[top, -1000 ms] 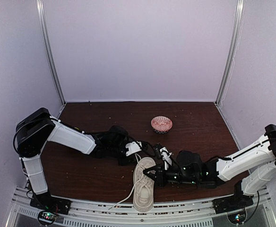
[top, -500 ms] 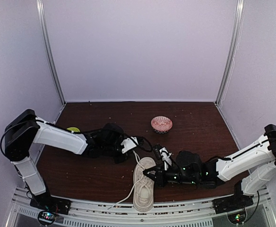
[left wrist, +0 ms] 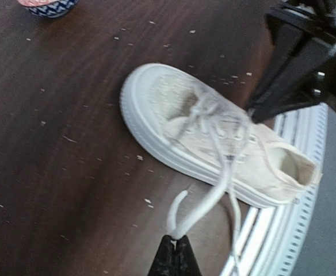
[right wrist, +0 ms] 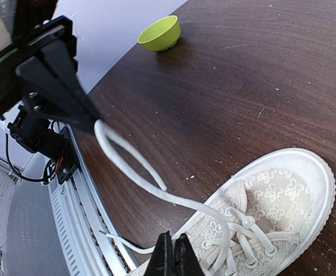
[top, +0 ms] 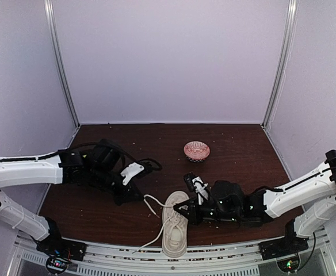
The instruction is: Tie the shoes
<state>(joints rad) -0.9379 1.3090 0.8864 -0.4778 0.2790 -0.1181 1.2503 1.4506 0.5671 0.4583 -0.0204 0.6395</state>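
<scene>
- Our left end effector (left wrist: 174, 260) is clamped shut on a long white lace (left wrist: 205, 204), holding it up as a loop just left of the shoe.
- Our right end effector (right wrist: 171, 253) has its fingers pressed together at the lace crossing over the eyelets. We cannot tell whether a strand sits between them.
- The cream canvas sneaker with a thick pale rubber sole (top: 174, 233) lies near centre, heel at the near edge of the tabletop and toe pointing far.
- Over the last second the left arm has swung away to the left, off the tongue, drawing the lace out with it, while the right has stayed put. We judge a strand is being pulled free for the knot, and no bow is formed yet.
- The dark brown wooden tabletop (top: 243, 155) is dotted with pale crumbs. A small red-and-white patterned bowl (top: 197, 151) sits beyond the shoe, and a lime-green bowl (right wrist: 159, 33) sits off to the left.
- Plain white walls (top: 168, 57) enclose the tabletop, and a metal rail (top: 225, 259) runs along the near edge.
</scene>
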